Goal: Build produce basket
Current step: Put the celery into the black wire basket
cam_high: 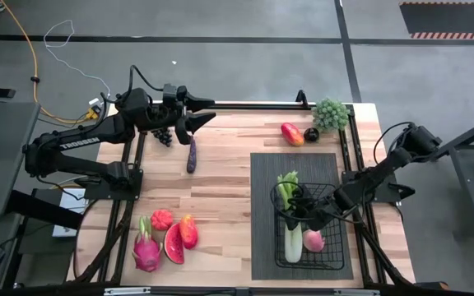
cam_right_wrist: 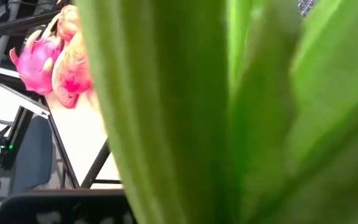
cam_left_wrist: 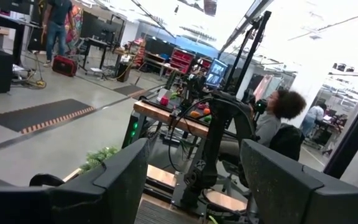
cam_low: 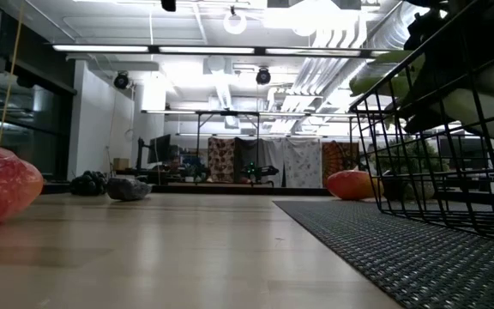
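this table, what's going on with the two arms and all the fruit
The right gripper is down in the basket at the celery, which lies there beside a peach. The left gripper waits open above the far side, near the grapes and eggplant. Dragon fruit and watermelon slice are still out.

Wood table [cam_high: 220, 197] w/ ribbed mat [cam_high: 263, 247], eggplant [cam_high: 192, 154], grapes [cam_high: 163, 136], mango [cam_high: 292, 134], dragon fruit [cam_high: 146, 252].

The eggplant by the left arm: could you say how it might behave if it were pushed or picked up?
The eggplant is long, narrow and rounded, lying flat on the wood, so a sideways push would probably roll it. Its skin looks smooth, perhaps slippery between fingers. It keeps a straight shape, so it is likely stiff rather than floppy.
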Tool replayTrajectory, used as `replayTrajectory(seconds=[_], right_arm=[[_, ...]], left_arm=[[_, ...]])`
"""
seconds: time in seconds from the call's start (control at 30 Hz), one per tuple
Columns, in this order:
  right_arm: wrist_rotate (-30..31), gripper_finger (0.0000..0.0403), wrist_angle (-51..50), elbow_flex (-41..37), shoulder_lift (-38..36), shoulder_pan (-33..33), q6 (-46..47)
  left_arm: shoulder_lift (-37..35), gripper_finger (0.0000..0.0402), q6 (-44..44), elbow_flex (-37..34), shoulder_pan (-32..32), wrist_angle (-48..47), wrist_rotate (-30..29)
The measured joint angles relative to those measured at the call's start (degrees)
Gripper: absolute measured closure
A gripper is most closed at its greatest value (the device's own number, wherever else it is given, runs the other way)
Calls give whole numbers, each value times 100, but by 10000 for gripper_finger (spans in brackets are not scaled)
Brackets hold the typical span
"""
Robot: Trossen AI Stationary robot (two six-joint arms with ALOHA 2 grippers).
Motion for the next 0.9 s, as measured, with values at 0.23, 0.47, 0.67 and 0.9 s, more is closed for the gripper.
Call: replayTrajectory(seconds=[0.23, 0.47, 0.67, 0.9], right_arm=[[-363, 300, 169, 2, 0, -4, -2], [-502, 222, 173, 0, -5, -6, -4], [-1009, 195, -75, 0, -207, -2, -2], [-1201, 194, -873, 2, -945, -2, -34]], left_arm=[[0, 158, 0, 0, 0, 2, -3], [0, 158, -9, 0, -2, 15, -72], [0, 158, -9, 0, -2, 14, -137], [0, 158, 0, 0, -2, 7, -175]])
